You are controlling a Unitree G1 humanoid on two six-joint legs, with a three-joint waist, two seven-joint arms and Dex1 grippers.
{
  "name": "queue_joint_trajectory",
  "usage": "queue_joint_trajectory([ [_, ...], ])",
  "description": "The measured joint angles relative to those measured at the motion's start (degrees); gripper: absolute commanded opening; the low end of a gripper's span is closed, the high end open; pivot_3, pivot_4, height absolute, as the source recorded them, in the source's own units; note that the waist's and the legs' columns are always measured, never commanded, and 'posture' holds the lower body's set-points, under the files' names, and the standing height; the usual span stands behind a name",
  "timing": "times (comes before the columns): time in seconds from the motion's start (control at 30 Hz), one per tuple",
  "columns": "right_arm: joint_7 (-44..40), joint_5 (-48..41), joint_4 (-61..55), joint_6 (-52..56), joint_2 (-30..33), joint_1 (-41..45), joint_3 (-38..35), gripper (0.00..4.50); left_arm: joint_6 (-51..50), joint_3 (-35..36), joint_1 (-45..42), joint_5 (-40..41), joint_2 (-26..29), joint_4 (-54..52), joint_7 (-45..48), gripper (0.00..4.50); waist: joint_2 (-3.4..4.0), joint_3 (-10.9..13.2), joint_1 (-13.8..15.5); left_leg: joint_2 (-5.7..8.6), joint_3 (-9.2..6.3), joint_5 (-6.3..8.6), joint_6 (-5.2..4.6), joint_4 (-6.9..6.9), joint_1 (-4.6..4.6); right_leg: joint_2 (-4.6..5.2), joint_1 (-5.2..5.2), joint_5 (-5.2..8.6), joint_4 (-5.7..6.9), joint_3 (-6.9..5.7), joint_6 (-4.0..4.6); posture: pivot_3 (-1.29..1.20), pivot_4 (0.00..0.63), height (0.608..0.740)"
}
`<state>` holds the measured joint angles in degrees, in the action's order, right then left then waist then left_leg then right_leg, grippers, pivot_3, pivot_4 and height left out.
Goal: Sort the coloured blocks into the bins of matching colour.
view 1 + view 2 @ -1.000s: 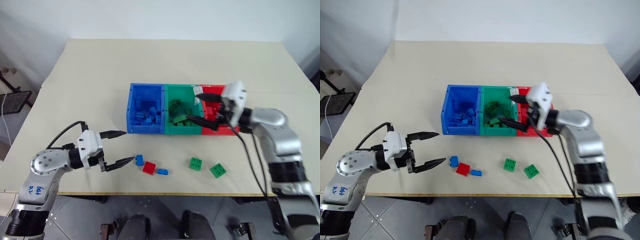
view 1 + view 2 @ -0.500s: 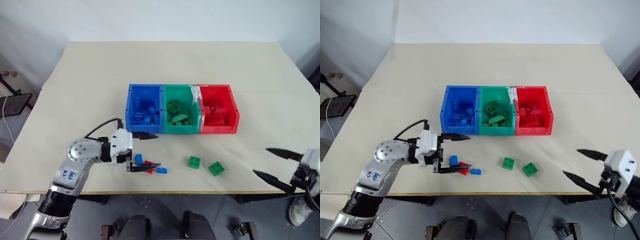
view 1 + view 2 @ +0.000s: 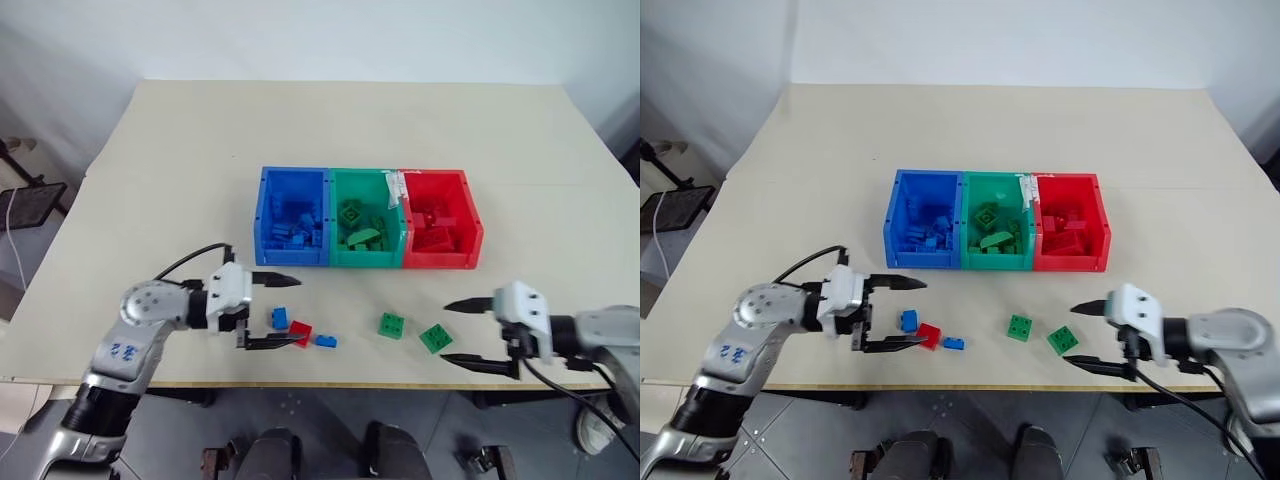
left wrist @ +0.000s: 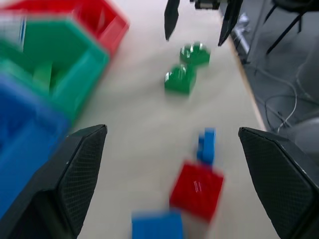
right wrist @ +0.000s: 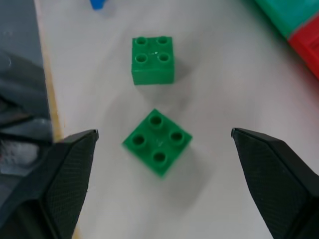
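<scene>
Left eye view, step: both arms reach for loose blocks along the lower part of the frame. The left gripper (image 3: 282,311) has its fingers spread wide and empty around a blue block (image 3: 279,319) and a red block (image 3: 299,333); I judge it should settle on one block, centre it, and keep the other out of the bite.
Left eye view, right side: the right gripper (image 3: 468,334), fingers equally wide and empty, sits just right of a green block (image 3: 435,338), lower right of centre. Closing squarely on flat sides would serve best.
Right eye view, bins: blue bin (image 3: 924,232), green bin (image 3: 996,235) and red bin (image 3: 1069,236) stand joined in a row at mid-frame on the bench (image 3: 1000,130), each already holding matching blocks.
Left wrist view, look: the red block lies low centre, a small blue block (image 4: 206,146) just above it, between the spread fingers (image 4: 79,169).
Right wrist view, look: two square green bricks, four studs each; the nearer one is turned cornerwise at mid-frame, a second green block (image 5: 152,60) above it, apart. I judge a wrist turn is needed.
</scene>
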<state>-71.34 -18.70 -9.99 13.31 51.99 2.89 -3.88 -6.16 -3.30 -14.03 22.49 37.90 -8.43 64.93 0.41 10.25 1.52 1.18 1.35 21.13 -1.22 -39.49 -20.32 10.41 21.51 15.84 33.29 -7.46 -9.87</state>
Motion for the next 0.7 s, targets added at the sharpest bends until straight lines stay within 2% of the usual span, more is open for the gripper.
queue_joint_trajectory([
  [0.07, -1.0, 1.4, 2.0, -1.2, -0.1, 0.4, 3.4, 3.85, -0.1, 0.9, 1.3, 0.0, 0.8, -0.8, -0.4, 4.50, 0.00, 0.0, 0.2, 0.00, -0.07, 0.00, 0.00, -0.05, -0.07, 0.01, -0.01, 0.00, 0.02, -0.11, 0.00, 0.00, 0.150, 0.740],
  [0.13, -1.5, 2.1, 3.0, -2.7, -0.1, 0.9, 3.8, 3.25, -0.2, 1.3, 1.3, 0.0, 1.0, -1.4, -0.7, 4.50, -0.01, 0.0, 0.2, 0.01, -0.06, 0.00, 0.00, -0.10, -0.06, 0.01, -0.05, 0.00, 0.02, -0.11, 0.00, 0.00, 0.150, 0.740],
  [0.17, -1.6, 2.3, 3.8, -3.7, -0.1, 1.2, 4.1, 2.81, -0.1, 1.6, 1.4, 0.0, 1.0, -1.9, -1.1, 4.50, -0.03, 0.0, 0.1, 0.00, -0.07, 0.00, 0.00, -0.11, -0.06, 0.00, -0.06, 0.00, 0.02, -0.12, 0.00, 0.00, 0.150, 0.740],
  [0.27, -1.7, 2.8, 5.3, -5.7, -0.2, 2.1, 4.8, 2.09, 0.0, 2.8, 1.5, 0.0, 1.0, -2.0, -1.7, 4.50, -0.03, 0.0, -0.1, -0.03, -0.05, 0.01, 0.01, -0.10, -0.02, -0.02, -0.06, 0.00, 0.05, -0.11, 0.00, 0.00, 0.150, 0.740],
  [0.43, -1.9, 2.7, 6.5, -6.9, -0.3, 2.9, 5.3, 2.09, 0.0, 3.2, 2.4, 0.0, 1.0, -2.1, -2.3, 4.50, -0.05, 0.0, -0.1, -0.03, -0.05, 0.01, 0.01, -0.11, 0.00, -0.02, -0.08, 0.00, 0.06, -0.09, 0.00, 0.00, 0.150, 0.740],
  [0.53, 0.7, -1.2, 7.3, -2.4, -3.4, 4.7, 3.2, 2.09, -0.1, 4.3, 3.0, -0.1, 1.0, -2.1, -3.5, 4.50, -0.05, 0.0, -0.1, -0.06, -0.10, 0.01, 0.01, -0.14, -0.02, -0.02, -0.05, 0.00, 0.07, -0.06, 0.00, 0.00, 0.150, 0.740],
  [0.7, 11.2, -7.8, 4.6, 7.0, -11.9, 20.2, -0.2, 2.09, -0.8, 9.0, 3.3, 0.1, 2.1, -2.2, -6.4, 4.50, 0.06, 0.0, -1.1, -0.10, -0.49, 0.04, 0.09, -0.14, 0.03, -0.07, 0.03, 0.00, 0.20, -0.02, 0.01, 0.00, 0.150, 0.740],
])
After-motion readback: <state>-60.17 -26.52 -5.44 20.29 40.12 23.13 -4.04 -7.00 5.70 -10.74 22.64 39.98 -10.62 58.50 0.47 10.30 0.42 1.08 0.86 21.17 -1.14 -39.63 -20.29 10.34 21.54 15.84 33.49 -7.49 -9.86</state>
